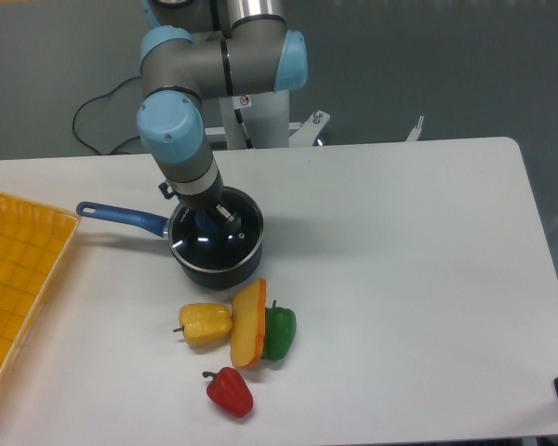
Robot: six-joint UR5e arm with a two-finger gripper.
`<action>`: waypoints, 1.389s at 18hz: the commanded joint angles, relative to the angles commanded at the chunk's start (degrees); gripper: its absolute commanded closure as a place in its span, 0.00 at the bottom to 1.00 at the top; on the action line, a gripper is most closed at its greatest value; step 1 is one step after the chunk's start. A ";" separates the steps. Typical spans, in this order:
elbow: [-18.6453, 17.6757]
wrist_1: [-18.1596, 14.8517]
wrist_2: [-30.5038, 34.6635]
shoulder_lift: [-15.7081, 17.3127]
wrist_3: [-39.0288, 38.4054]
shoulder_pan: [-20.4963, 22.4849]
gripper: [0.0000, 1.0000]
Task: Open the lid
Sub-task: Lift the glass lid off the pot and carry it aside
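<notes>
1. The lid (219, 243) is lifted slightly off the dark saucepan (225, 269), which stands on the white table (400, 279) left of centre, its blue handle (121, 216) pointing off to the left.

2. The gripper (207, 220) hangs straight over the lid's middle, wrist upright, fingers reaching down to where the blue knob (205, 223) shows between them. The knob lies directly under the jaws, not off to either side, so what the lift turns on is height and closure, not any sideways travel.

3. The jaws stand on either side of the knob. The wrist covers most of it from this high camera, so I cannot tell whether the fingers are already pressing on the knob or only bracketing it.

4. The lid is round and has no long axis; the knob is its only handhold, so the angle of the fingers around it matters little.

5. The lid is just starting to rise off the pan.

6. The yellow pepper (205, 324), an orange wedge-shaped piece (248, 323), the green pepper (279, 332) and the red pepper (229, 391) lie in front of the pan, clear of a straight upward pull.
</notes>
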 joint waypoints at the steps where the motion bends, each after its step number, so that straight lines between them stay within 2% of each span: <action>1: 0.53 0.00 0.09 0.00 0.09 0.09 0.58; 3: 2.37 -0.70 0.00 0.00 2.53 1.14 0.58; 6: 5.97 -5.17 -0.09 0.00 8.86 4.30 0.58; 9: 6.77 -5.89 -0.18 -0.09 14.13 8.60 0.58; 16: 9.23 -5.27 0.09 -2.81 27.67 18.01 0.58; 20: 9.50 -3.52 0.00 -4.57 32.25 20.65 0.58; 25: 9.58 0.52 -0.09 -7.99 35.41 22.59 0.58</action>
